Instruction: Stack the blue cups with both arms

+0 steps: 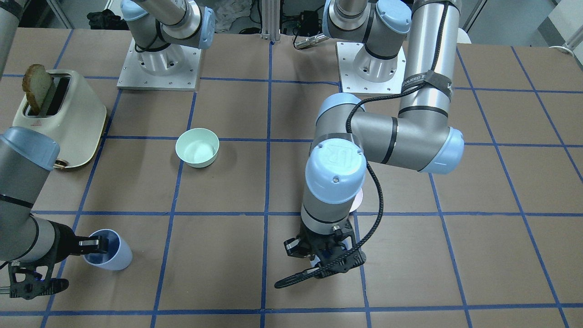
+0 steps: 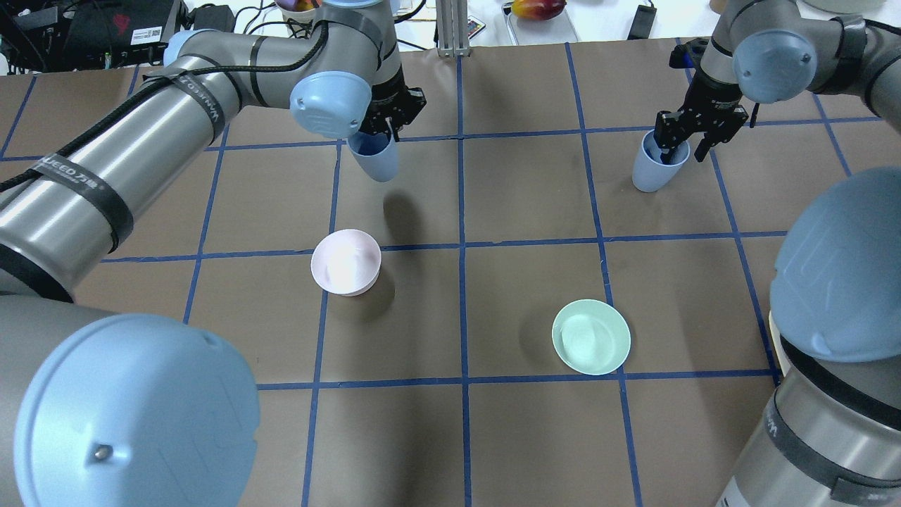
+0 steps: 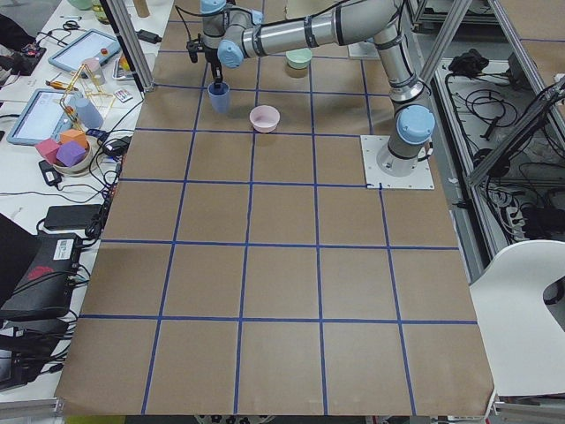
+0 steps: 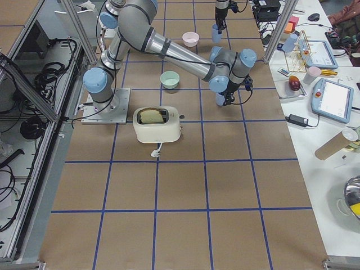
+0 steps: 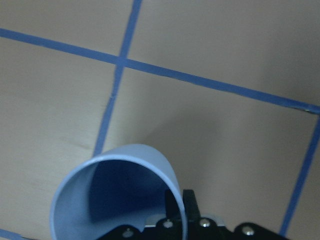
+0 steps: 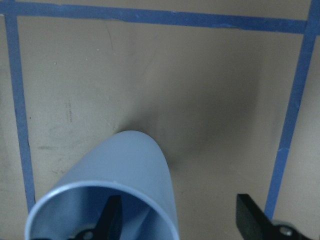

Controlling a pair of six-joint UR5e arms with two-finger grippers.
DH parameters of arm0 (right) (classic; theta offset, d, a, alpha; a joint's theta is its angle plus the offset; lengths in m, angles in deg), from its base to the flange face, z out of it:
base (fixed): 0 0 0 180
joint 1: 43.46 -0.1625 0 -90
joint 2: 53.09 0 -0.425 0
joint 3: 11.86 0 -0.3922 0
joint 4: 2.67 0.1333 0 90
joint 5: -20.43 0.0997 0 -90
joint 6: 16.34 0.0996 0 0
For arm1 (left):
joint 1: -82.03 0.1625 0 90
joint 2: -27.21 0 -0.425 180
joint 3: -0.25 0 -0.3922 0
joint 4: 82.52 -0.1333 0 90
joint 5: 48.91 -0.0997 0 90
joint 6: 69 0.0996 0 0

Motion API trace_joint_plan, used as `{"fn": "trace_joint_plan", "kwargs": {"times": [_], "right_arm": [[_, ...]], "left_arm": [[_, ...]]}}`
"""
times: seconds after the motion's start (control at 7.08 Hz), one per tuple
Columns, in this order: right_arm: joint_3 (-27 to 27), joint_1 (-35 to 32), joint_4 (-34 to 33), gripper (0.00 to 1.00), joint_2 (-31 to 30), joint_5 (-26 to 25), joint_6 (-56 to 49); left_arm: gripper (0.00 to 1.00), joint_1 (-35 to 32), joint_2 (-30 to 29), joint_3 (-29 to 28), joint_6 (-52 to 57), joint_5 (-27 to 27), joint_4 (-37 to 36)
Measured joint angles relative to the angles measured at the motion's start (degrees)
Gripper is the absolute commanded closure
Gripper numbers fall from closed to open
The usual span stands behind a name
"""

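Overhead from behind, front view facing back, distant end views, close wrist cameras, shared table point(image 2: 528, 197)

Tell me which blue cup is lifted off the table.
The cup in the left claw: it hangs tilted, its shadow well apart. The other cup stands on the table by the right claw.

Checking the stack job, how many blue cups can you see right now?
2. First cup: held off the table by the left gripper. Second cup: standing under the right gripper, one finger inside.
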Motion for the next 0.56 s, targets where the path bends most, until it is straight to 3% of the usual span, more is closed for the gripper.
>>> {"fn": "trace_joint_plan", "kwargs": {"times": [0.42, 0.56], "right_arm": [[-0.2, 0.0, 4.0, 1.00, -0.3, -0.3, 0.2], [-0.5, 0.0, 4.9, 1.00, -0.3, -0.3, 0.6]], "left_arm": [[1.00, -3.9, -7.4, -9.0, -7.6, 2.8, -2.3], [0.95, -4.7, -9.1, -10.6, -8.7, 2.9, -2.4]]}}
